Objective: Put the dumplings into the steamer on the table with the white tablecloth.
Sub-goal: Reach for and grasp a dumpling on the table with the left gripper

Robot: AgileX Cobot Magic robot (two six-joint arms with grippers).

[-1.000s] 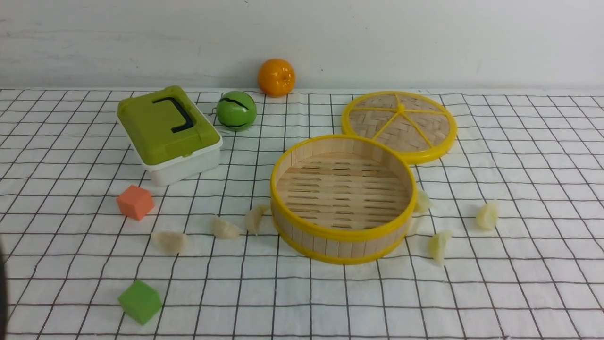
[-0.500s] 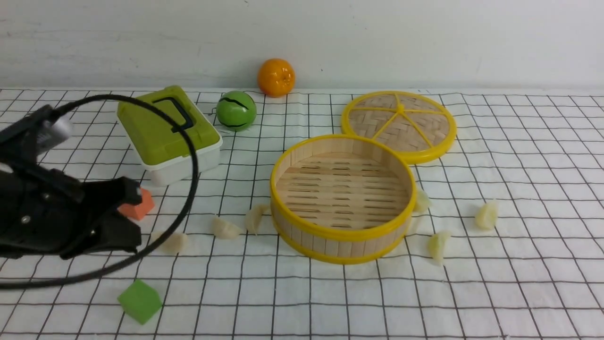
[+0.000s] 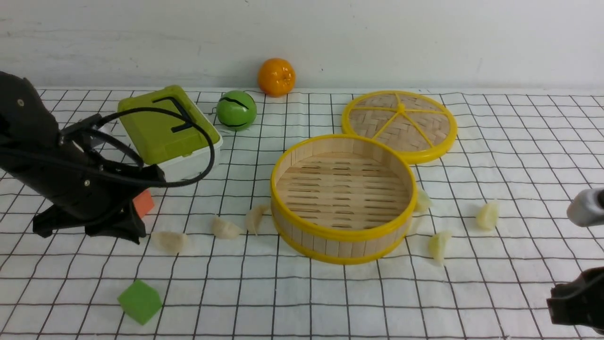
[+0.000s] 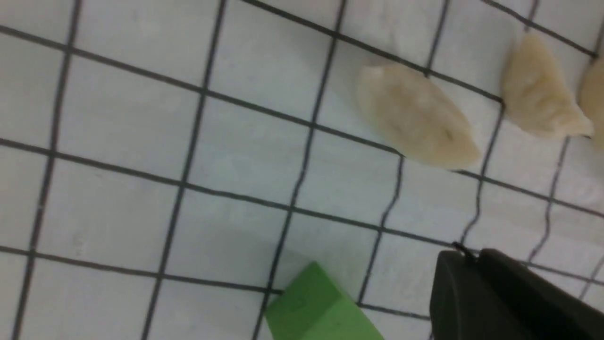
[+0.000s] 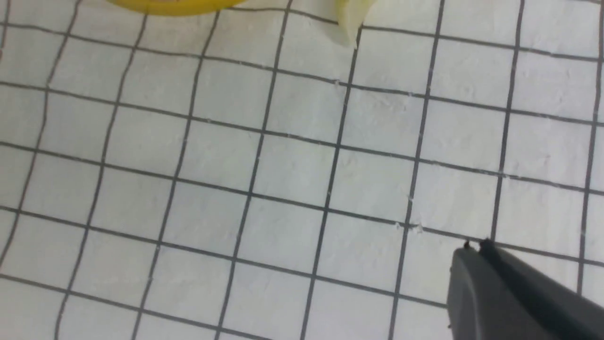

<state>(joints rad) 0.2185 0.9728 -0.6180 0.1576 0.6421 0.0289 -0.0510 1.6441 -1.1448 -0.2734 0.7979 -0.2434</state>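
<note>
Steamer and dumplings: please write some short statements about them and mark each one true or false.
1. The steamer is empty. True.
2. The lid covers the steamer. False: it lies on the cloth behind it.
3. Three dumplings lie left of the steamer. True.
4. The green cube is inside the steamer. False: it sits on the cloth.
5. The left gripper holds a dumpling. False: it holds nothing.

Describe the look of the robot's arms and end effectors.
Both arms are matte black. The left arm carries looping black cables and small silver screws. The right arm shows a light-grey cylindrical part. The left end effector and the right end effector have dark, wedge-shaped fingers.
</note>
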